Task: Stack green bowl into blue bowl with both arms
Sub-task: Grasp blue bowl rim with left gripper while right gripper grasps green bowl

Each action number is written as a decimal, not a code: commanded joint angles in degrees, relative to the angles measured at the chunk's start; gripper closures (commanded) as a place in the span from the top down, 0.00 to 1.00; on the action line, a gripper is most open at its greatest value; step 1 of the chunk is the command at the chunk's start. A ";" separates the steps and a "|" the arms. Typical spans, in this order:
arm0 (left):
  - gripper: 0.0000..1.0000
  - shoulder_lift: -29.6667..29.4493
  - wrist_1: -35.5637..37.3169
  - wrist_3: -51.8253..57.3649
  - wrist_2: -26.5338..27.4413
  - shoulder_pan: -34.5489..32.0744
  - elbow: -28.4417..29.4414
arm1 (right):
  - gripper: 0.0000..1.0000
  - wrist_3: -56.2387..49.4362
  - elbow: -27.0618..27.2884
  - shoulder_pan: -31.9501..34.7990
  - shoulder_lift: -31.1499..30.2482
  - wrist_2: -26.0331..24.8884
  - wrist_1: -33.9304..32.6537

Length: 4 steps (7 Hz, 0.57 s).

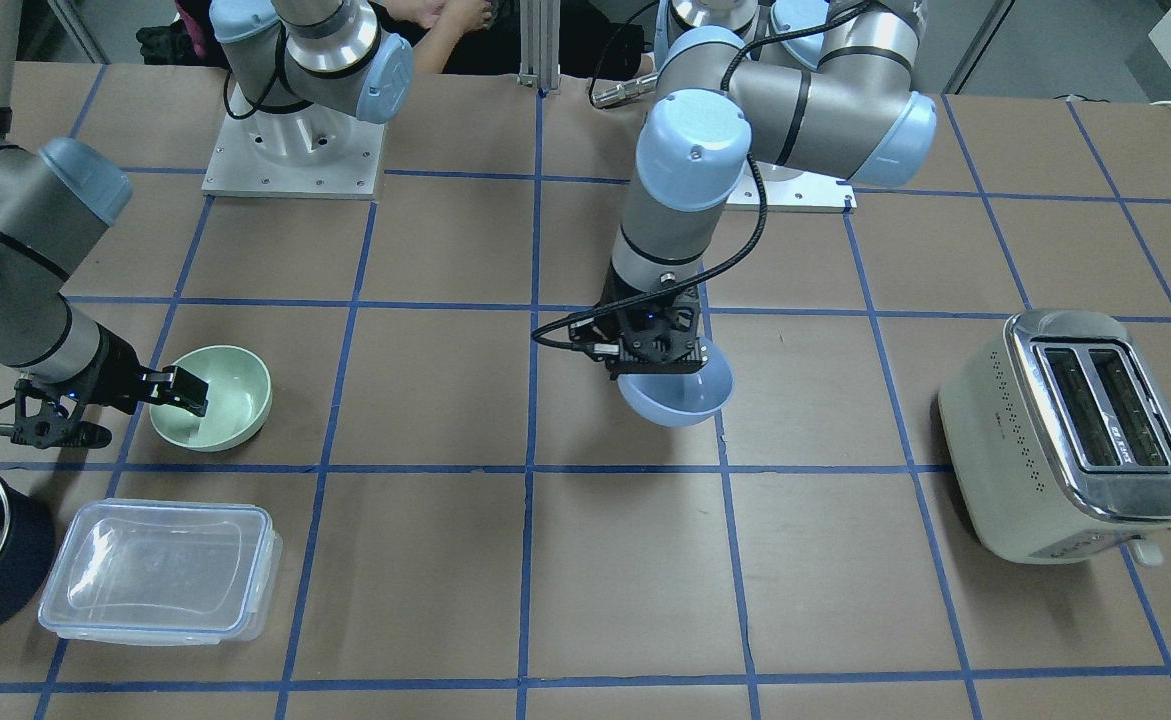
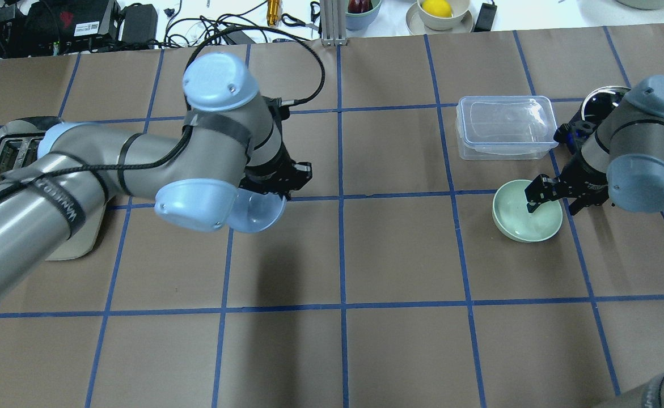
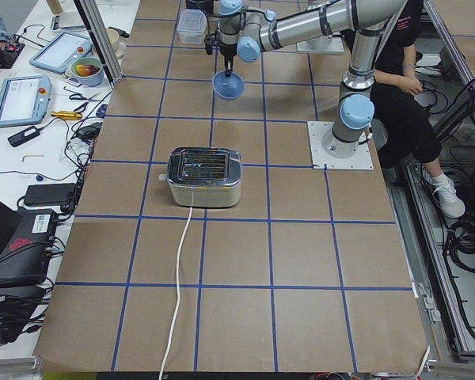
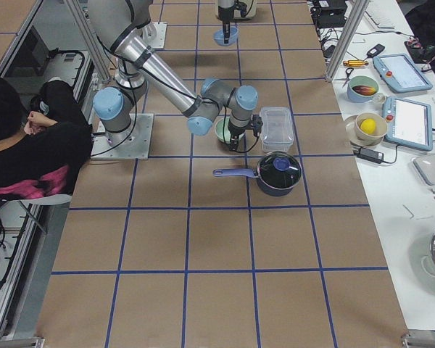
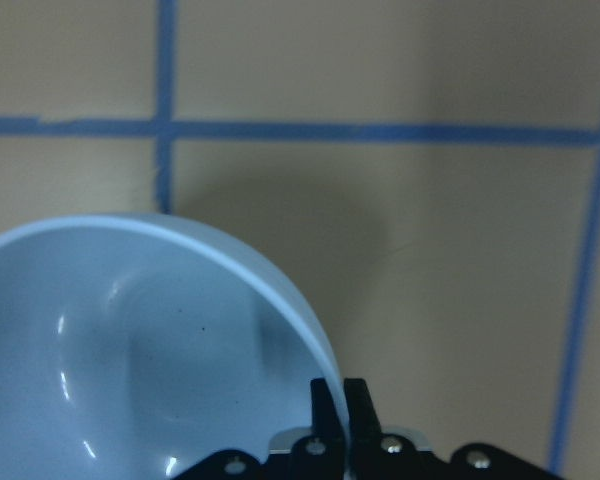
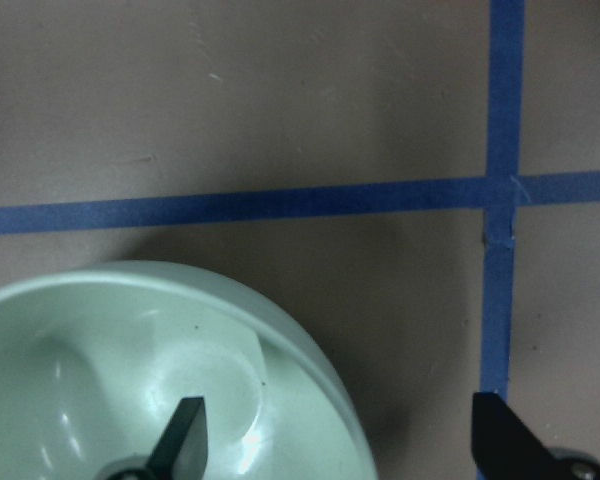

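Both plain: left claw (image 5: 340,400) clamps blue bowl (image 1: 675,402); right claw (image 6: 340,435) spread astride green bowl (image 1: 235,385).

Blue bowl (image 2: 261,212): half hidden under my left arm (image 2: 110,170).
Toaster (image 2: 3,147): in plain view.
Saucepan (image 1: 15,560): cropped by the frame edge.

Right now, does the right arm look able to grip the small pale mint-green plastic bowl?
Likely yes: the right gripper is open, one finger inside the small pale mint-green plastic bowl and one outside its rim, with nothing else between.
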 commanded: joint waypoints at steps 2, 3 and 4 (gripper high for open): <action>0.00 -16.92 -1.37 -5.92 0.95 -6.45 19.15 | 0.00 -0.14 -0.24 -0.02 -0.40 -0.01 0.04; 0.00 -21.23 -1.20 -5.24 1.39 -6.90 22.59 | 0.00 -0.14 -1.63 -0.02 -0.58 -0.01 0.65; 0.00 -22.58 -1.37 -4.45 1.92 -7.34 22.80 | 0.00 -0.14 -3.21 -0.02 -0.84 -0.01 2.83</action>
